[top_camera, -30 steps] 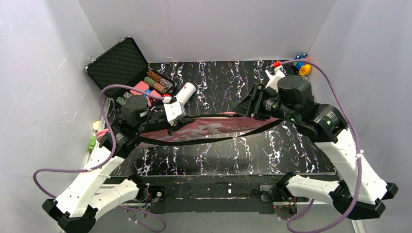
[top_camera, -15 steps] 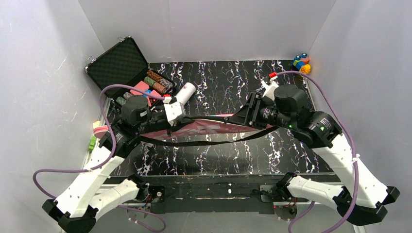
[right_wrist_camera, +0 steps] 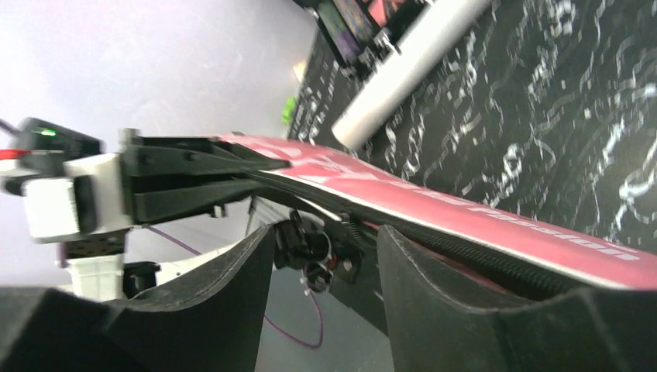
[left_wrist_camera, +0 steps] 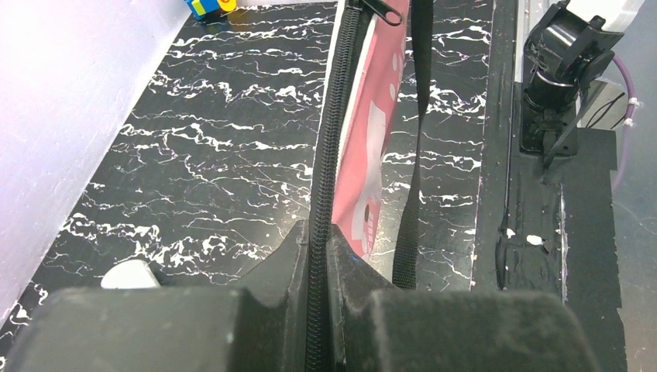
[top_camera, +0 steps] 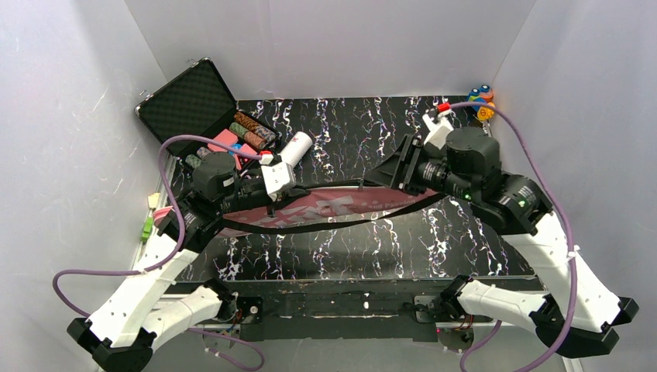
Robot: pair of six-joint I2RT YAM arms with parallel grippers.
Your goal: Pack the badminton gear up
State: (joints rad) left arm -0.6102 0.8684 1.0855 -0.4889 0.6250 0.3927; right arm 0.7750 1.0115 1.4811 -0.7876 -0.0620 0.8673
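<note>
My left claw (left_wrist_camera: 318,232) is pinched tight on the black zipper (left_wrist_camera: 329,139) edge of the pink racket-shaped cover (top_camera: 341,208), at the cover's left end, with the teeth running straight out from between my fingers. The zipper's pull (left_wrist_camera: 383,9) shows far up that line, toward the cover's other end. The cover stands on edge, its pink face with white lettering turned toward my bases, and its black strap (left_wrist_camera: 411,155) hangs along that near side in a slack loop. My right claw (right_wrist_camera: 325,236) sits at the cover's right end. Its jaws stand more than half open and the zipper edge runs in toward the gap, but they do not grip it. The cover stretches between my two claws across the black marbled table (top_camera: 349,132). Behind the cover's left end lies the long white tube (top_camera: 297,147), tilted, one end near my left wrist. Beyond the tube, farther back and left of the cover, the black case of poker chips (top_camera: 197,105) stands open. Far behind the cover's right end, in the corner, sits the small multicoloured toy (top_camera: 482,101).
</note>
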